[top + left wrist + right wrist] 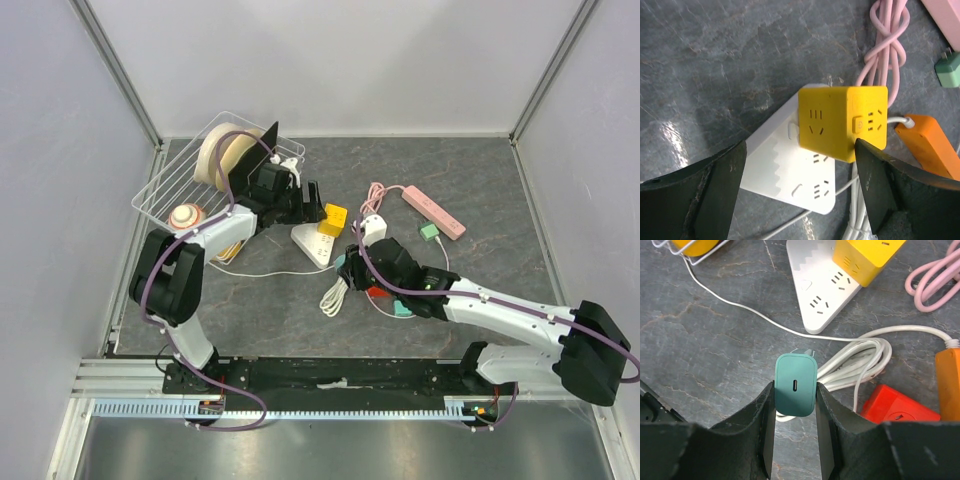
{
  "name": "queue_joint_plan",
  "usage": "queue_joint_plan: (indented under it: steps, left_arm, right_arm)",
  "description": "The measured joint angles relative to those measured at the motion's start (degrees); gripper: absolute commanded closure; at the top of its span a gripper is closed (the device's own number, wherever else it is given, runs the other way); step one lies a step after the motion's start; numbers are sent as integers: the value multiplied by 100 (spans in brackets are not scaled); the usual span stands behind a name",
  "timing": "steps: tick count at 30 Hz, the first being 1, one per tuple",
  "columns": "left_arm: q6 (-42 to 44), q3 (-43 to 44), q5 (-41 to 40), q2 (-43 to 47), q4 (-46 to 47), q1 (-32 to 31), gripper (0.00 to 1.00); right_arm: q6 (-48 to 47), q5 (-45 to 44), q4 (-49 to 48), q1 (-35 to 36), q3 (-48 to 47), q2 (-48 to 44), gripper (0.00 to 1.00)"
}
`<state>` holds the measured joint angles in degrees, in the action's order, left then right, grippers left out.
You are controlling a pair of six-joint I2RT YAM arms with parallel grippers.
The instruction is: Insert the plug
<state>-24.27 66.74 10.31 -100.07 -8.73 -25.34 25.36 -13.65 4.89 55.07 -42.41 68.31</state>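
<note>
My right gripper (795,396) is shut on a teal plug (795,382). Its socket face points at the camera and its prongs point away, above the tabletop short of the white power strip (822,295). A yellow cube adapter (840,120) sits plugged into that white strip (790,175). My left gripper (800,165) hangs open over the strip, one finger on each side, touching nothing. From above, the strip (312,243) lies between the left gripper (303,203) and the right gripper (358,268).
A coiled white cable (855,365), a red block (895,410) and an orange strip (947,385) lie right of the held plug. A pink power strip (434,211), pink cable (377,195) and green plug (429,231) lie behind. A wire basket (170,185) stands at back left.
</note>
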Motion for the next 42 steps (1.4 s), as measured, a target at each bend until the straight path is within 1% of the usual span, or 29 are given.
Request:
queue_joint_plan:
  steps: [9, 13, 17, 22, 26, 30, 33, 34, 38, 39, 41, 42]
  left_arm:
    - [262, 2, -426, -81, 455, -2, 7]
    - [221, 103, -385, -229, 570, 0, 9]
    - [-61, -17, -210, -221, 640, -4, 9]
    - [-621, -643, -142, 96, 1064, -59, 10]
    - [-1051, -1141, -57, 365, 1329, -262, 11]
    - [-1425, -1532, 57, 612, 1368, -732, 11]
    - [-1829, -1991, 15, 986, 1331, -1126, 11]
    - [-2009, -2175, -127, 1169, 1314, -1252, 11]
    - [-2175, -2437, -479, 1781, 868, -1279, 8]
    - [-2144, -2411, -595, 1915, 737, -1211, 2]
    - [-2009, -2214, -780, 2074, 470, -955, 2]
    - [-1912, -2059, -846, 2090, 391, -778, 5]
  right_arm:
    - [83, 223, -155, -22, 120, -37, 100]
    - [116, 264, -219, -24, 153, -37, 100]
    - [146, 291, -275, -24, 157, -37, 100]
    - [149, 286, -308, -31, 195, -52, 100]
    - [155, 282, -315, -33, 234, -109, 100]
    - [162, 258, -310, -35, 258, -181, 100]
    - [157, 186, -308, -35, 262, -229, 100]
    - [153, 192, -229, -31, 267, -251, 100]
    - [146, 76, -151, -33, 278, -278, 100]
    - [146, 59, -144, -35, 278, -286, 100]
    - [146, 4, -131, -48, 278, -323, 100]
    - [146, -22, -131, -50, 280, -350, 100]
